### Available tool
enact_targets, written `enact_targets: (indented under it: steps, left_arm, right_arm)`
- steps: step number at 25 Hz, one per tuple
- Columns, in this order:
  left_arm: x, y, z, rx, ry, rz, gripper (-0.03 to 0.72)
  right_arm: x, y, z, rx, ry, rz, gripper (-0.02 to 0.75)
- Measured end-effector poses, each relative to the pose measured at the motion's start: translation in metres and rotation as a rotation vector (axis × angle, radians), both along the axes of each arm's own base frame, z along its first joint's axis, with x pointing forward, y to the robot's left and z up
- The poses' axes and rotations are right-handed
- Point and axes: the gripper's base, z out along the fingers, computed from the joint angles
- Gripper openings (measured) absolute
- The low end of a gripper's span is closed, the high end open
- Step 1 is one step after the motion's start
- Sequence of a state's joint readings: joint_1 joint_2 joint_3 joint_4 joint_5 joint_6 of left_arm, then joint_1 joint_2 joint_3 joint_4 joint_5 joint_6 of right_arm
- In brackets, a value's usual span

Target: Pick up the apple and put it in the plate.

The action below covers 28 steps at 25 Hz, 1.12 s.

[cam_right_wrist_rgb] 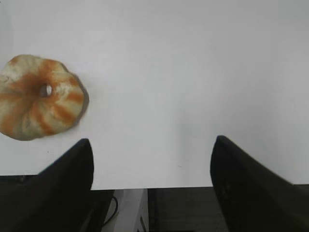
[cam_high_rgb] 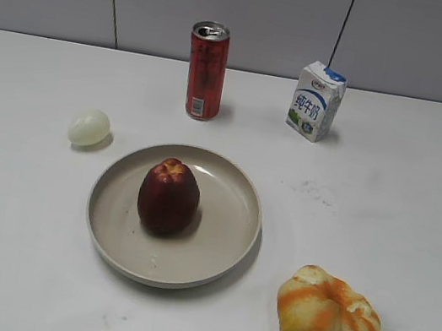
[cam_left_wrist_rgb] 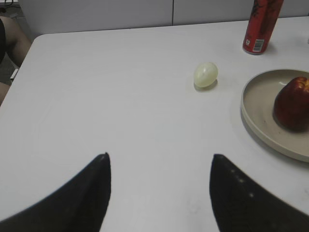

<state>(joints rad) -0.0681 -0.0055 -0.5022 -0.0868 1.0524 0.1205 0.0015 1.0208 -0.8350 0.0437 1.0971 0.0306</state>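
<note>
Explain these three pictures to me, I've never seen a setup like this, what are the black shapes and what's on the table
This is a two-armed robot working at a white table. One picture looks down at the table from the front; the other two come from cameras on each arm's wrist. The black shapes at the bottom of those are the gripper fingers: the left gripper and the right gripper. Both are open and hold nothing.

On the table is a beige plate with a dark red apple standing in it. Behind the plate are a red can and a small milk carton. Left of the plate lies a pale egg-shaped thing, and at front right an orange-and-yellow striped pumpkin-like thing, which the right wrist camera also sees.
</note>
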Motion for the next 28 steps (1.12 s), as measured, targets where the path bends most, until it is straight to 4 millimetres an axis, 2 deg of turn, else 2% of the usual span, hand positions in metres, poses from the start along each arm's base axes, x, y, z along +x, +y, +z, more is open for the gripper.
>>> enact_targets:
  steps: [6, 12, 17, 28]
  left_arm:
    - [0.0, 0.0, 0.0, 0.0, 0.0, 0.0, 0.491]
    - [0.0, 0.0, 0.0, 0.0, 0.0, 0.0, 0.491]
    - [0.0, 0.0, 0.0, 0.0, 0.0, 0.0, 0.491]
    - [0.0, 0.0, 0.0, 0.0, 0.0, 0.0, 0.491]
  right_arm:
    - [-0.064, 0.0, -0.019, 0.008, -0.174, -0.004, 0.594]
    - [-0.109, 0.0, -0.028, 0.009, -0.33, 0.0, 0.594]
    - [-0.132, 0.0, -0.024, 0.007, -0.471, 0.005, 0.594]
    - [-0.168, 0.0, -0.019, 0.006, -0.703, 0.006, 0.594]
